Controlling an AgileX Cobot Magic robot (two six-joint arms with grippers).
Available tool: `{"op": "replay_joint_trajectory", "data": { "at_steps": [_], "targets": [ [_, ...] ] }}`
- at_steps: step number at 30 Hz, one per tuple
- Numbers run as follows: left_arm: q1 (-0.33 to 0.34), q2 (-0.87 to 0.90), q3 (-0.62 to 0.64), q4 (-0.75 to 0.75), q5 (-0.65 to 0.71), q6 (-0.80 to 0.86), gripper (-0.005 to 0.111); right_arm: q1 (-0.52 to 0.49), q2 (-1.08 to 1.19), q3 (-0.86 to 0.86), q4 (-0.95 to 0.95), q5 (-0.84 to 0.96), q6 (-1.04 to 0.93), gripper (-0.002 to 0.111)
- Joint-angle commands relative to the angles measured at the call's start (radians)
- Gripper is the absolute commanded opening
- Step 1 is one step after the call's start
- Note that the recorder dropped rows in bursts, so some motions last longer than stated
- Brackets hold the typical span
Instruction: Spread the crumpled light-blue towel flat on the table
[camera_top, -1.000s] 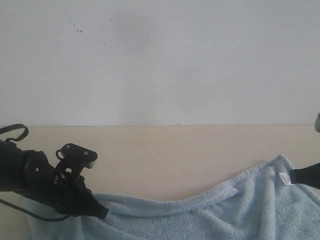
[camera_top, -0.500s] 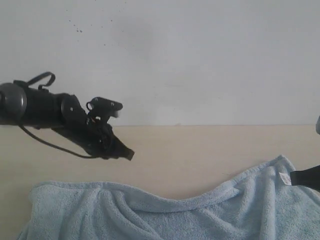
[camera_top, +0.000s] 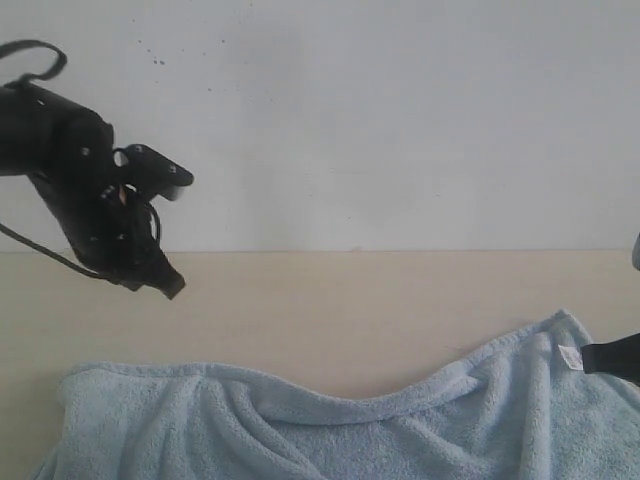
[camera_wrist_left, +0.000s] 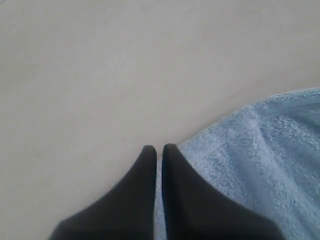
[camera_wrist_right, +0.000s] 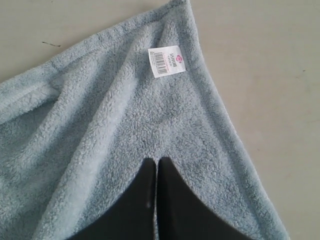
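Towel (camera_top: 400, 430), light blue and fluffy, lies nearest the camera across the front of the worktop (camera_top: 350, 300). It runs out of the exterior view at the bottom and the right. Not flat: long soft folds cross its middle, and the far hem sags toward the camera between two higher corners. Left far corner is rounded and lies on the wood. Right far corner reaches farther back. Small white tag (camera_top: 570, 357) sits near that right corner; the right wrist view shows a barcode and a pink mark on it.

Right hand (camera_top: 586, 360) comes in low from the right edge, black tip just beside the tag, over the towel. Fingers (camera_wrist_right: 147, 185) are pressed together with only a thin slit between them. No cloth is pinched in the tips; they are held above the pile.

Beyond the towel: a bare strip of pale beige worktop, smooth.

Left hand (camera_top: 172, 288) hangs in the air at the left, well apart from the towel, tip pointing down and rightward. Fingers together, nothing between them. Its wrist view shows bare wood past the tips and a towel edge beside them. Thin black cable (camera_top: 40, 250) loops under the arm.

Farthest back: white-grey wall (camera_top: 400, 120), a few dark specks at upper left.
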Motion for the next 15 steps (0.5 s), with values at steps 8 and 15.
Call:
{"op": "replay_joint_trajectory", "data": {
  "at_steps": [8,15],
  "targets": [
    [0.018,-0.361,0.361,-0.135,0.004,-0.04,0.004,-0.002,0.001,0.003,0.023,0.032,-0.005,0.0],
    [0.018,-0.466,0.665,0.082,-0.121,-0.225,0.004,0.033,0.001,0.003,0.023,0.069,-0.019,0.0]
  ]
}}
